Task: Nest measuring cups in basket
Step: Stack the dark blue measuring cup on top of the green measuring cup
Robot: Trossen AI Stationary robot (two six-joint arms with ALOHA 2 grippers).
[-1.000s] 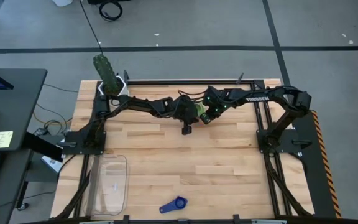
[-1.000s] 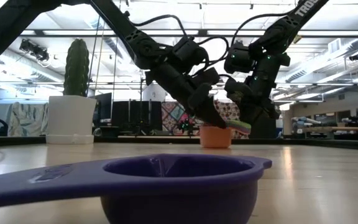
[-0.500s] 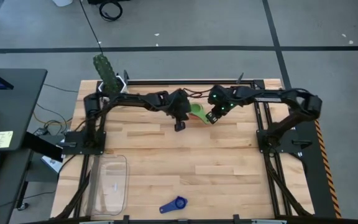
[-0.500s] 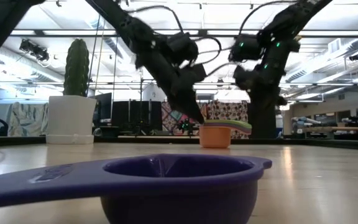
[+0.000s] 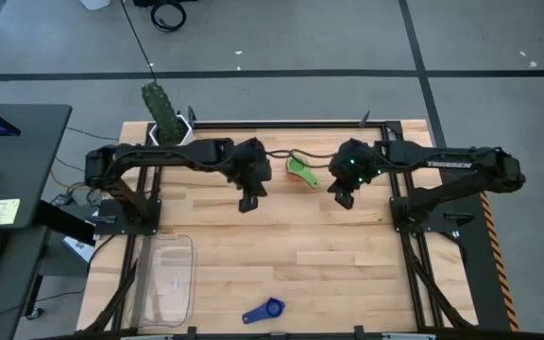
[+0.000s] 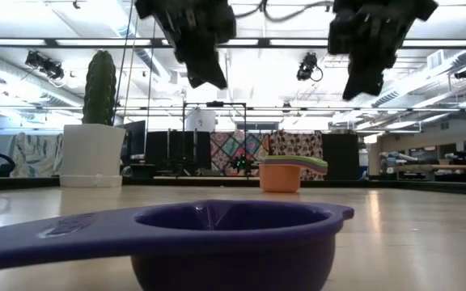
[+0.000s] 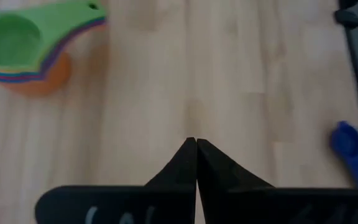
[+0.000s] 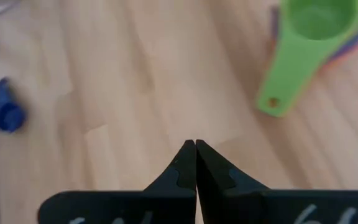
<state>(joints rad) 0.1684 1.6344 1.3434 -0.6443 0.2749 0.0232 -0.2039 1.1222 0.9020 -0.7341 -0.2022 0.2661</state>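
A stack of nested measuring cups [image 5: 298, 170], green on top and orange at the bottom, stands on the table near its far edge; it also shows in the low view [image 6: 285, 174] and both wrist views [image 7: 23, 50] [image 8: 316, 37]. A dark blue cup [image 5: 264, 311] lies alone near the front edge. The clear basket [image 5: 165, 279] sits at the front left. My left gripper [image 5: 247, 203] is shut and empty, left of the stack and above the table [image 7: 196, 144]. My right gripper [image 5: 343, 200] is shut and empty, right of the stack [image 8: 195, 144].
A white pot with a green cactus [image 5: 163, 118] stands at the far left corner. Black frame rails [image 5: 399, 203] run along the table's sides. Bare wood lies between the stack and the dark blue cup.
Both grippers have drawn back from the stack and risen, the left toward the table's left edge, the right toward its right edge. The green cup, tilted over the orange cup a second ago, now sits level on top of the stack.
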